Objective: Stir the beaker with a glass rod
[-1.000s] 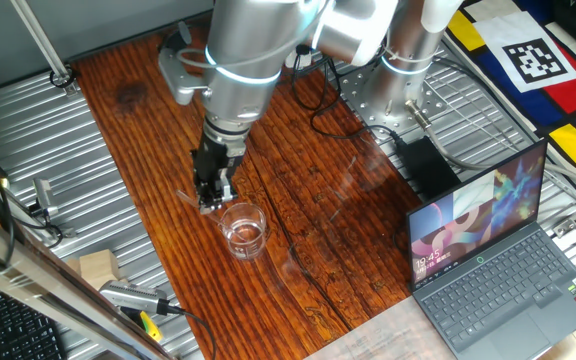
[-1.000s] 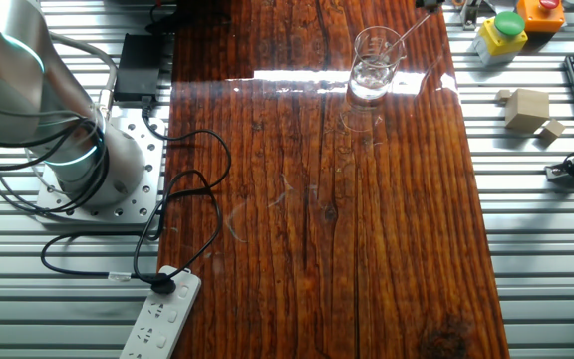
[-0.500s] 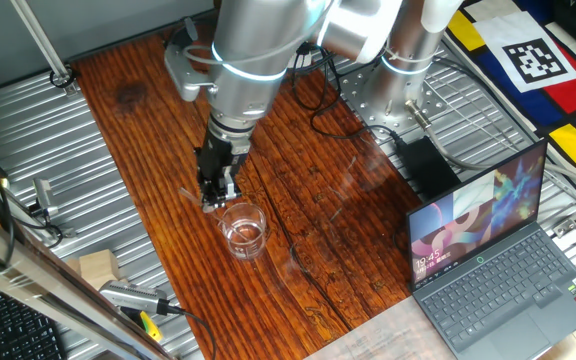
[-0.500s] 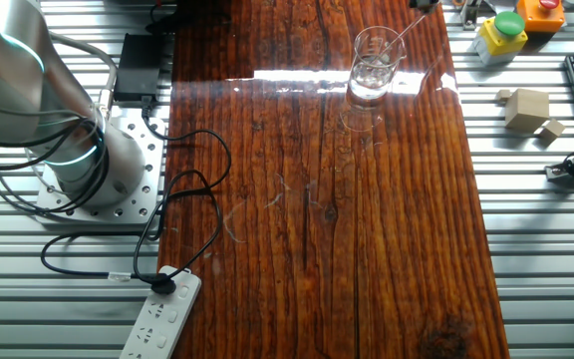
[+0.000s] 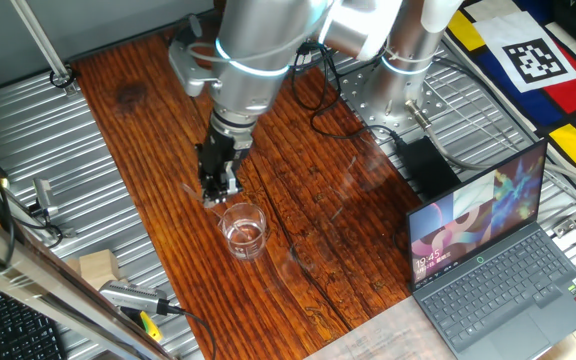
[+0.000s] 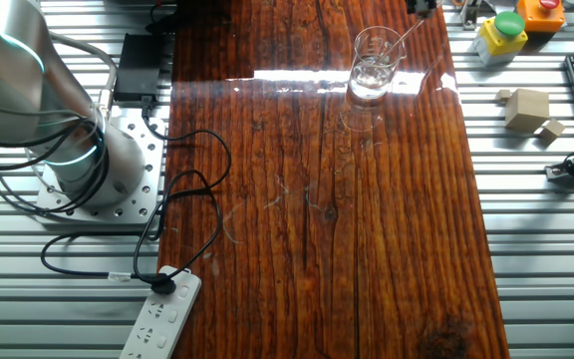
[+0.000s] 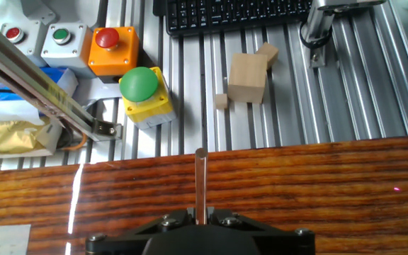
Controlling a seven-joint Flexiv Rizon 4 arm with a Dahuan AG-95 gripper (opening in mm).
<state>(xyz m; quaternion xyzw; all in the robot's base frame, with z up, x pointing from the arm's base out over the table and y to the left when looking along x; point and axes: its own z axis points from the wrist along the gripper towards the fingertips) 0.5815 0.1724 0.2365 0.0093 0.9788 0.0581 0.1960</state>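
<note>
The beaker is a short clear glass standing on the wooden table; it also shows in the other fixed view. My gripper hangs just behind and left of it, shut on the glass rod. The rod slants from the jaws down into the beaker. In the hand view the gripper clamps the glass rod, whose free end points toward the table edge. The beaker is out of the hand view.
A laptop stands at the right. Black cables and a power strip lie near the arm base. Button boxes, wooden blocks and a keyboard sit on the metal rails past the table edge.
The gripper and wrist have shifted slightly sideways while holding the rod. The beaker has not moved.
</note>
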